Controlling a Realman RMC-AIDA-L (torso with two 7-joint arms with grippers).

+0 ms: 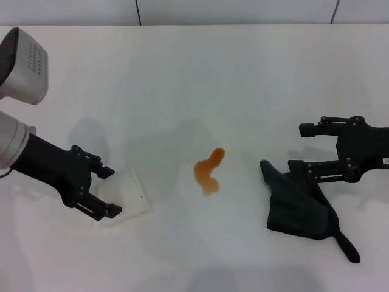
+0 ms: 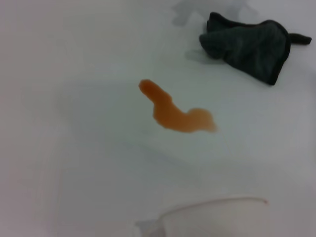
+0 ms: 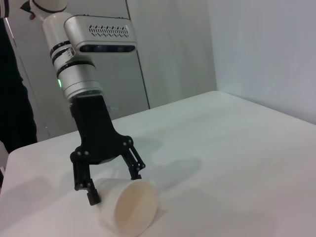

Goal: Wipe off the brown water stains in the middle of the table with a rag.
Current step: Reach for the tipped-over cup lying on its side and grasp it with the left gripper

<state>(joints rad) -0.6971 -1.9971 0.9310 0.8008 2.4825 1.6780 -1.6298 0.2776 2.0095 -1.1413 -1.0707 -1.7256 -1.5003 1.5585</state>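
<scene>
Brown water stains, one wavy orange blot, lie unwiped on the white tabletop, with the single dark rag well apart on the blot's right-arm side and one white cup lying tipped on its left-arm side. Judging by this, the step in hand is picking up the cup with the left hand; the right hand, fingers spread, hovers near the rag without touching it, and later it must close on cloth and drag it over the blot. The left hand, also spread, straddles the cup.
</scene>
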